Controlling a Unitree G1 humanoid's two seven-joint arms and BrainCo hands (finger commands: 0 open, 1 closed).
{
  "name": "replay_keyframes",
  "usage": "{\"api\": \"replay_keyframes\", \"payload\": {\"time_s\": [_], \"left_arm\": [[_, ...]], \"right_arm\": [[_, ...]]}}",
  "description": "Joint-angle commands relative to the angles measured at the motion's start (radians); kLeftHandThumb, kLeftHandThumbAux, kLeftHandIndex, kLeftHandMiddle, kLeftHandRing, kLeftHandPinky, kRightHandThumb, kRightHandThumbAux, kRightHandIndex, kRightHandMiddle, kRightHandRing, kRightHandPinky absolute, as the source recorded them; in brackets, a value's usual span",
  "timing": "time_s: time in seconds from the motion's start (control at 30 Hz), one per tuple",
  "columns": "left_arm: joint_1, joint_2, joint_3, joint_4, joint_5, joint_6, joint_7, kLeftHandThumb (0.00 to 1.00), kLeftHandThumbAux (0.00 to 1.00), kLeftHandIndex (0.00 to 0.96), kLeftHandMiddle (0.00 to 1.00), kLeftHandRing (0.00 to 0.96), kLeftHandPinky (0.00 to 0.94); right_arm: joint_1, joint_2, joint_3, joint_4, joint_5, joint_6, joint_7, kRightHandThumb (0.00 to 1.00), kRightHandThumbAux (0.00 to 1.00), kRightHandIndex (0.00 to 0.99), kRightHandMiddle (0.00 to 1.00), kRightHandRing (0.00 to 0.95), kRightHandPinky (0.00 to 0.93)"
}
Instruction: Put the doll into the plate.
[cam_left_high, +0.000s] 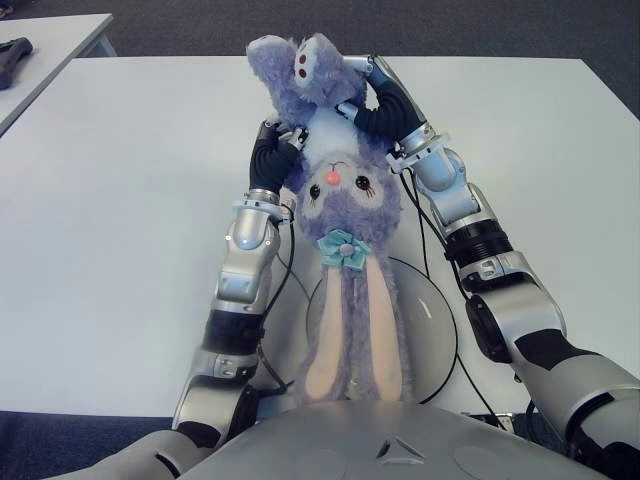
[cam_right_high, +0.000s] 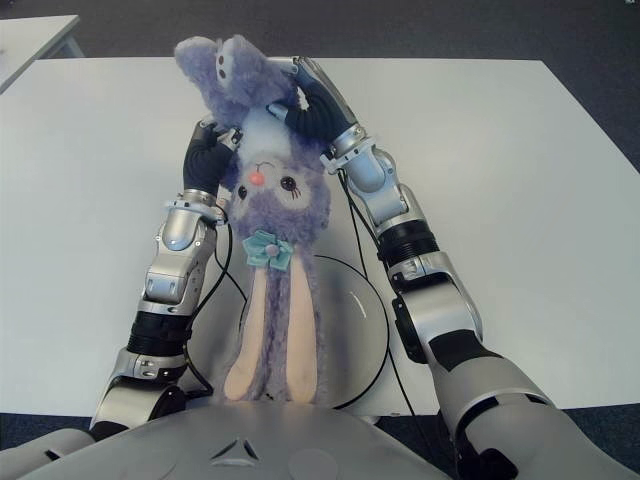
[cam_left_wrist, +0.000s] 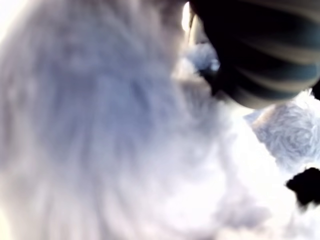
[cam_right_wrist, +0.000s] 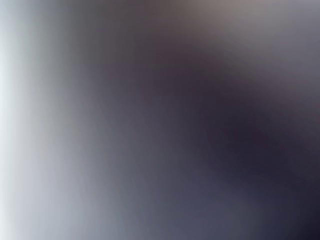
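Both robot hands grip the doll (cam_left_high: 345, 195) between them: our left robot hand (cam_left_high: 274, 152) presses its dark fingers into the fur beside the doll's head, and our right robot hand (cam_left_high: 383, 108) curls around the body near the feet, so the toy hangs upside down, face toward us, lifted off the white bench (cam_left_high: 120, 200). Beneath it the round plate (cam_left_high: 435, 325) sits close to our chest, and the doll's long ears (cam_left_high: 345, 340) already trail across its left half, with their tips reaching past the near rim. We judge the carry nearly done and the lowering the step in hand. To do it well we should bring both arms back and slightly right together, so the bulky head and body come over the plate's middle rather than beyond its far edge, then descend evenly and let the ears fold under. Releasing one side early could swing the soft body off the rim. The small blue bow (cam_left_high: 342, 248) at the base of the ears makes a handy mark to line up with the plate's centre.
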Motion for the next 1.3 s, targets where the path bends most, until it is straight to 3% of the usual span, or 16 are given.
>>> {"api": "replay_keyframes", "payload": {"time_s": [0.03, 0.33, 0.63, 1.3], "left_arm": [[0.003, 0.011, -0.037, -0.02, -0.008, 0.074, -0.057, 0.701, 0.714, 0.436, 0.809, 0.832, 0.829], [0.018, 0.009, -0.062, -0.038, -0.007, 0.133, -0.064, 0.702, 0.713, 0.436, 0.806, 0.834, 0.825], [0.067, 0.009, -0.091, -0.074, -0.018, 0.17, -0.092, 0.702, 0.715, 0.436, 0.802, 0.832, 0.833], [0.189, 0.041, -0.151, -0.219, -0.037, 0.244, -0.15, 0.701, 0.716, 0.436, 0.801, 0.828, 0.831]], "right_arm": [[0.029, -0.018, -0.004, -0.056, -0.002, 0.072, 0.021, 0.697, 0.718, 0.439, 0.829, 0.824, 0.821], [0.136, -0.044, -0.006, -0.195, 0.025, 0.153, 0.086, 0.696, 0.718, 0.438, 0.839, 0.833, 0.832], [0.213, -0.062, -0.004, -0.245, 0.051, 0.167, 0.117, 0.69, 0.724, 0.436, 0.86, 0.856, 0.835], [0.385, -0.083, 0.001, -0.351, 0.098, 0.105, 0.145, 0.686, 0.728, 0.435, 0.875, 0.869, 0.852]]}}
